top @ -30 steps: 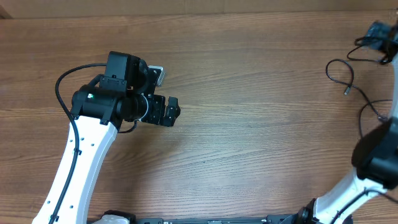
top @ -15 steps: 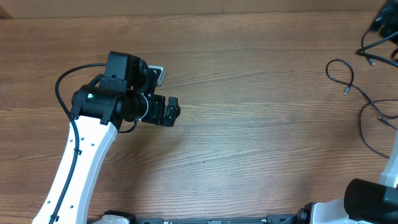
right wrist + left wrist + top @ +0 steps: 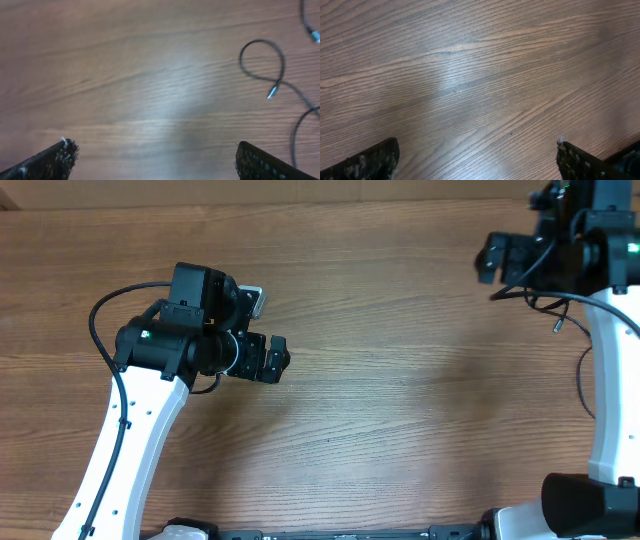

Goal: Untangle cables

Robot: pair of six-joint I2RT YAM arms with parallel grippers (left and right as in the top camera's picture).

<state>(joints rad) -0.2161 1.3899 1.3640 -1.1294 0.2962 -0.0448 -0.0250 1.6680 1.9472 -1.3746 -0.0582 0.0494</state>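
Observation:
Thin black cables lie at the table's far right. In the overhead view a small plug end point(image 3: 557, 325) and a curving strand point(image 3: 581, 380) show beside the right arm, which hides the rest. In the right wrist view a cable loop point(image 3: 261, 59) ends in a metal-tipped plug point(image 3: 271, 93), and a second plug point(image 3: 314, 36) lies at the right edge. My right gripper point(image 3: 488, 260) point(image 3: 155, 160) is open and empty, above the table left of the cables. My left gripper point(image 3: 280, 358) point(image 3: 477, 160) is open and empty over bare wood, far from the cables.
The wooden table point(image 3: 400, 400) fills the view, with its back edge along the top. The left arm's own thick black wire point(image 3: 97, 315) loops out at the left. The right arm's white link point(image 3: 610, 380) runs down the right side.
The right gripper has moved leftward from the right edge at the back right and now covers part of the cable loop. The left arm has not moved.

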